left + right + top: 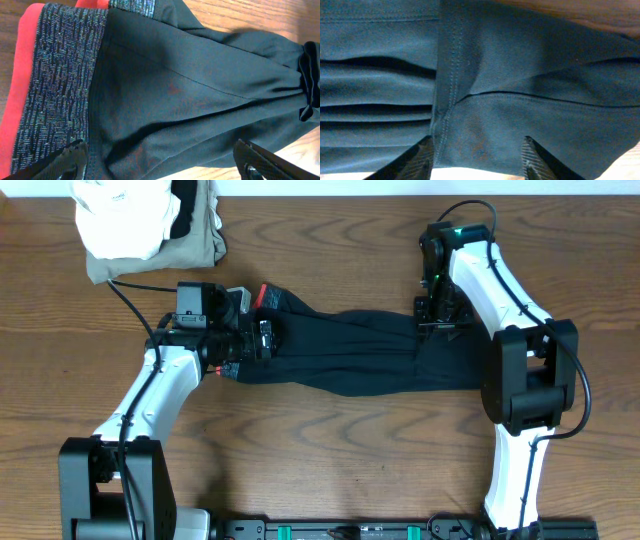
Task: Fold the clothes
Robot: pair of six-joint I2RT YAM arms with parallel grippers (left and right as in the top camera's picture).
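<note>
Left gripper (160,161) and right gripper (476,156) were seen spread over the trousers (350,352), stretched on the desk (330,455), folding judged already under way.

The left arm (160,395) is reaching toward 1 o'clock, and the left gripper (262,338) is pointing to 3 o'clock with its jaws spread wide. The right arm (500,280) is stretching toward 11 o'clock, and the right gripper (435,320) is pointing toward 6 o'clock, jaws standing apart.

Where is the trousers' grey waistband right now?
The waistband lies at the garment's left end in overhead view, by the left gripper, near the white cloth.
</note>
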